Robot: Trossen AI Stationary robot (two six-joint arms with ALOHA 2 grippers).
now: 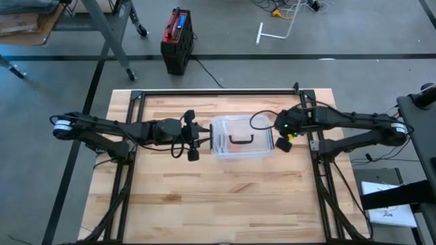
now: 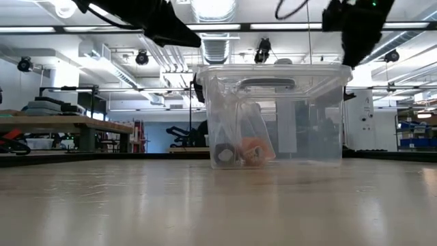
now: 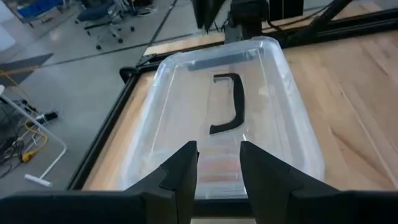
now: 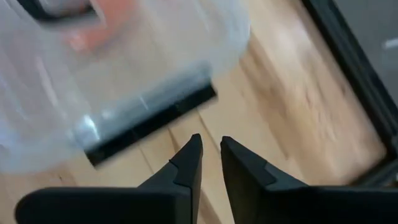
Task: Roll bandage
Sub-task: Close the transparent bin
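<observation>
A clear plastic box (image 1: 242,139) with a black lid handle (image 3: 229,106) stands on its base at the table's centre. Inside it a clear bag (image 2: 235,130) leans against the box's left wall, with the orange bandage roll (image 2: 254,152) at its bottom. My left gripper (image 3: 217,155) hovers open just left of the box (image 1: 203,136), above lid height and pointing over the lid, with nothing between its fingers. My right gripper (image 4: 210,142) hangs raised over the box's right end (image 1: 283,136), slanting down. Its fingers stand a narrow gap apart and hold nothing.
Black frame rails (image 1: 218,92) run along the table's far edge and down both sides. Bare wood (image 1: 225,204) lies open on the near side of the box. A red and black case (image 1: 177,37) sits on the floor beyond the far edge.
</observation>
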